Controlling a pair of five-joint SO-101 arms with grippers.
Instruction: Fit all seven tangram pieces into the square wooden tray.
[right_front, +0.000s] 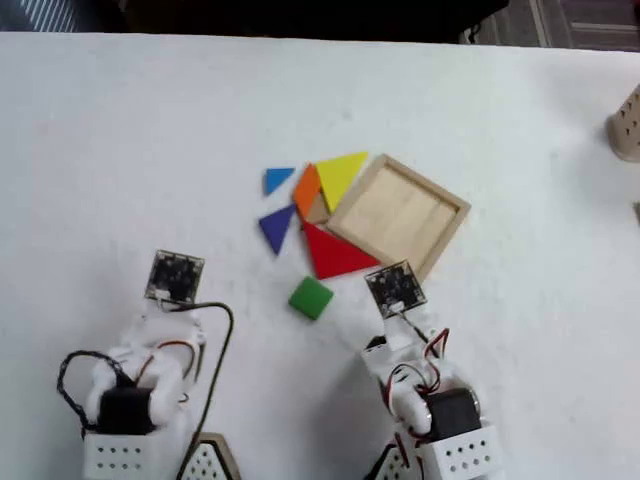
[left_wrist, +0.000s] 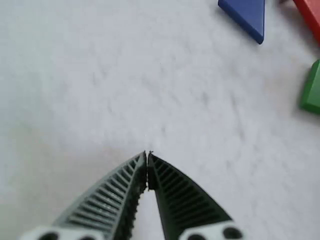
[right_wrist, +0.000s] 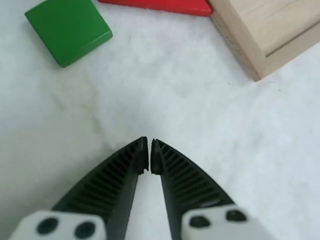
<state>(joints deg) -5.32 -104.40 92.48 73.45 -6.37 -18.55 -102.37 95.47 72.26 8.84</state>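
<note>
Finding: placement has not begun, and no piece lies inside the tray. At the lower left of the high view, the left gripper hangs over the bare white table, its jaws pressed together on nothing. Left of centre lie a small light-blue wooden triangle and, below it, a dark blue wooden triangle. Both are loose on the table and apart from the tray. Next comes an orange wooden piece, with a small tan piece tucked between it and the tray; the tan piece's shape cannot be made out. Below these a green wooden square lies alone, near the right arm. A large red wooden triangle and a yellow wooden triangle lie against the tray's outer left edges, outside it. At lower centre-right, the right gripper is likewise closed tight and empty, near the tray's nearest corner. Right of centre sits the square wooden tray, turned at an angle, its floor bare. Judgement: seven pieces are counted outside, so all seven remain to be fitted.
</note>
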